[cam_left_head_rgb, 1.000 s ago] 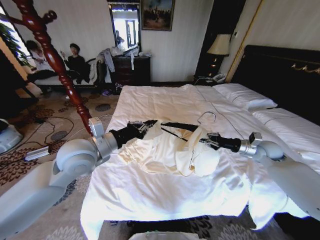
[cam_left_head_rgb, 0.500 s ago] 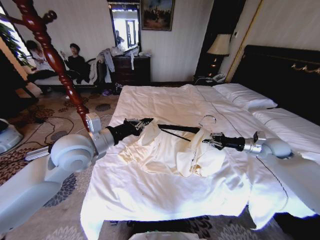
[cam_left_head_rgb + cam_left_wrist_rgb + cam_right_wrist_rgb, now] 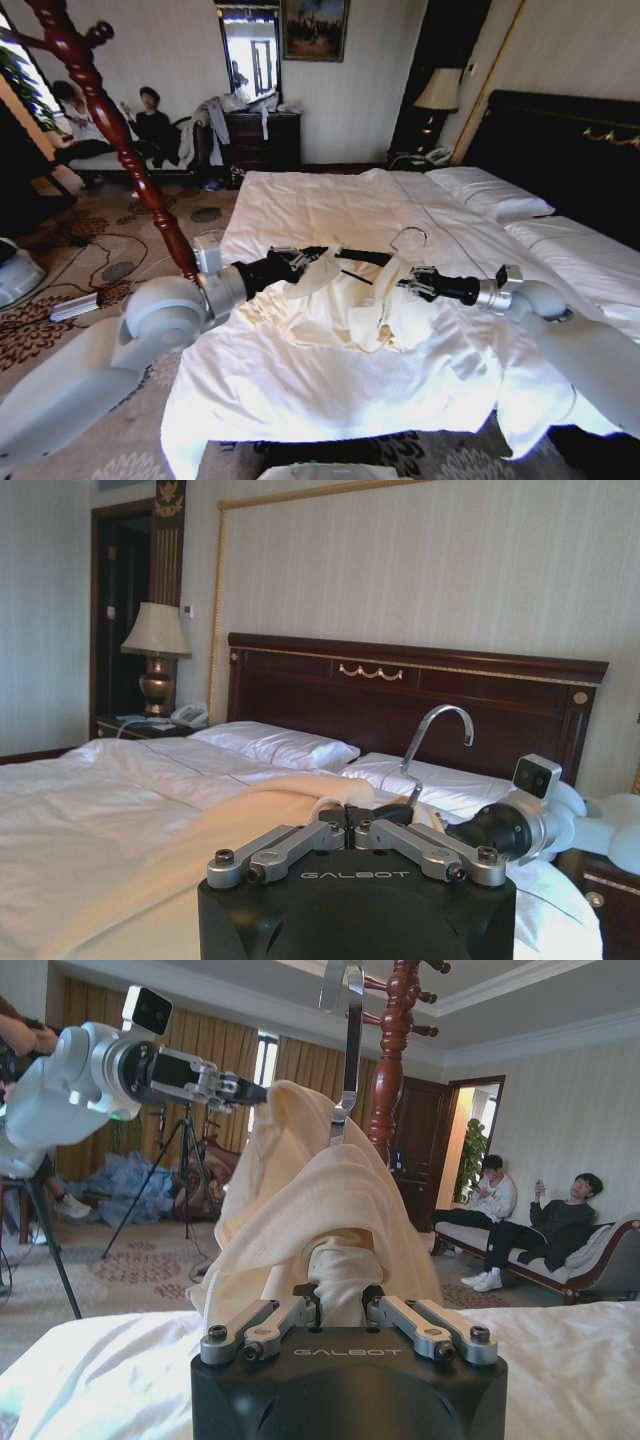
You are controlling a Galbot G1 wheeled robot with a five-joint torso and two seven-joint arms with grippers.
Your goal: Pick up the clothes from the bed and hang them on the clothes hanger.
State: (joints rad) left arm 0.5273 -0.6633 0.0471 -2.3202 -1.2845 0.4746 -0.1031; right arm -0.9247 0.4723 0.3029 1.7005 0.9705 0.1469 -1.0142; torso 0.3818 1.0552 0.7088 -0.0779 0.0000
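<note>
above the bed (image 3: 330, 200), left hand (image 3: 297, 262) and right hand (image 3: 412, 284) each pinching the clothes (image 3: 330, 310) on the clothes hanger (image 3: 355, 257)

A red-brown wooden coat stand (image 3: 110, 120) is rising at the room's left; a table lamp (image 3: 437, 92) is sitting by the wall (beside a telephone (image 3: 437, 155)); a framed painting (image 3: 314, 28) is hanging beyond.

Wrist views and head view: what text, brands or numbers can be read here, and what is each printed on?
"GALBOT" on the black body of the left gripper, which is shut on the clothes.
"GALBOT" on the black body of the right gripper, also shut on the clothes.
The framed picture on the far wall carries no readable text.
Nothing else legible on the bed or hanger.
</note>
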